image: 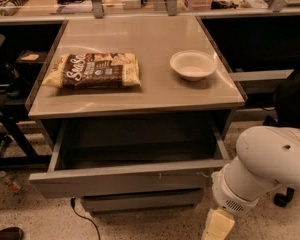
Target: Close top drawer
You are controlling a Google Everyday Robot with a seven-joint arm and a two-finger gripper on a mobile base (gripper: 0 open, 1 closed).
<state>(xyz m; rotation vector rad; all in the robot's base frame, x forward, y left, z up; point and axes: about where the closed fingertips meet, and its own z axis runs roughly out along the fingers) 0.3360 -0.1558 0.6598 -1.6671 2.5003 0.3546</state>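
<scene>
Top drawer (pixel 125 180) stands pulled well out from under the table (pixel 140 106), inside open to view, scuffed grey front toward camera. White arm (pixel 270 161) at lower right carries the tool (pixel 216 227), low, just below the drawer front's right end; spread wide open. On table: snack bag (pixel 92 70), white bowl (pixel 192 65).

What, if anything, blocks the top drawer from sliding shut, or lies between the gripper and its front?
Nothing visible does. The top drawer stands pulled out with nothing seen inside it. The gripper hangs low, just below its front's right end, with no object between them.
</scene>
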